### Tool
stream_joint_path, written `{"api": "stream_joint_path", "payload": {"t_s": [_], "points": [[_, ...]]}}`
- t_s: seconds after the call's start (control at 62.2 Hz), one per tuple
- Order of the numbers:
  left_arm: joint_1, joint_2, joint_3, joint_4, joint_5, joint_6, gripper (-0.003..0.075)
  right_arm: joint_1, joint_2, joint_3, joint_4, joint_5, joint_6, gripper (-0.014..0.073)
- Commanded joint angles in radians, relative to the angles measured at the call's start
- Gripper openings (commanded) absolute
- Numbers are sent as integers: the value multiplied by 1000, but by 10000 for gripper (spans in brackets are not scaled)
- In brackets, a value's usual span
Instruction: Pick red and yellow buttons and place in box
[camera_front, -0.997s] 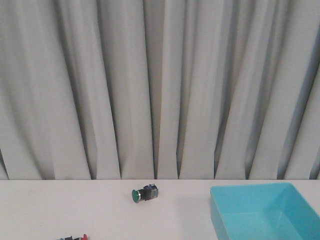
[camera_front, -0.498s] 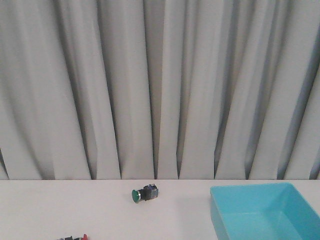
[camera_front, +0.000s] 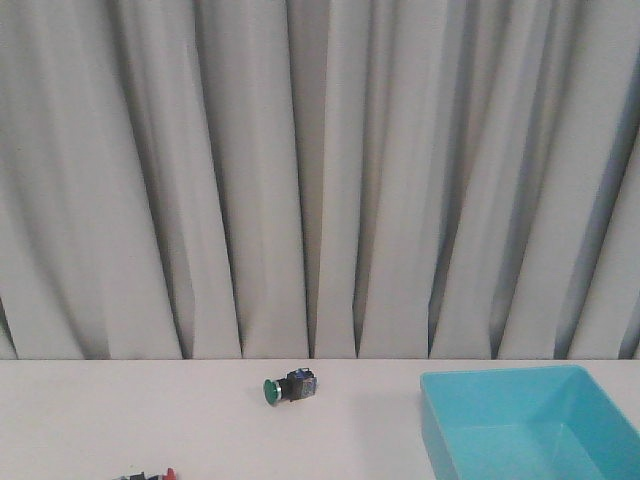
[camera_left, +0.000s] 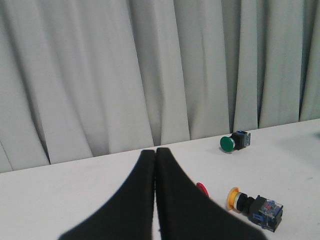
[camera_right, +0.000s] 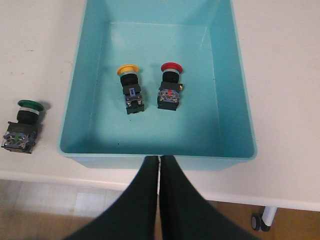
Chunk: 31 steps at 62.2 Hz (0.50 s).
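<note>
In the right wrist view the turquoise box (camera_right: 227, 75) holds a yellow button (camera_right: 130, 91) and a red button (camera_right: 170, 87), lying side by side, caps away from my fingers. My right gripper (camera_right: 159, 159) is shut and empty, just outside the box's near wall. In the left wrist view another yellow button (camera_left: 252, 204) lies on the white table, and a red cap (camera_left: 202, 189) peeks out behind my shut, empty left gripper (camera_left: 155, 151). The front view shows the box (camera_front: 500, 376) at the right and a sliver of red button (camera_front: 168, 474) at the bottom edge.
A green-capped button (camera_front: 288, 387) lies on its side mid-table, also in the left wrist view (camera_left: 234, 142). A green button (camera_right: 22, 127) lies beside the box. Grey curtains (camera_front: 320, 180) hang behind the table. The table edge and floor (camera_right: 60, 205) lie below the box.
</note>
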Motion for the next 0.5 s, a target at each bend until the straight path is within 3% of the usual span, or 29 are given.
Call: {"api": "stream_joint_path", "payload": {"t_s": [0.0,0.225,0.322,0.482], "points": [[-1,-14,49,-4,-71,-9,-7,-5,-1,-24,-7,-52,0,-6],[-1,-14,49,-4,-71,-9,-7,-5,-1,-24,-9,-58,0,-6],[-1,-14,49,-4,-71,-9,-7,-7,-20,-14,-74,-92,-18,-6],[-2,-14,49,-4,-71,-9,-8,-5,-164,184,-99,-486,-20,-4]]}}
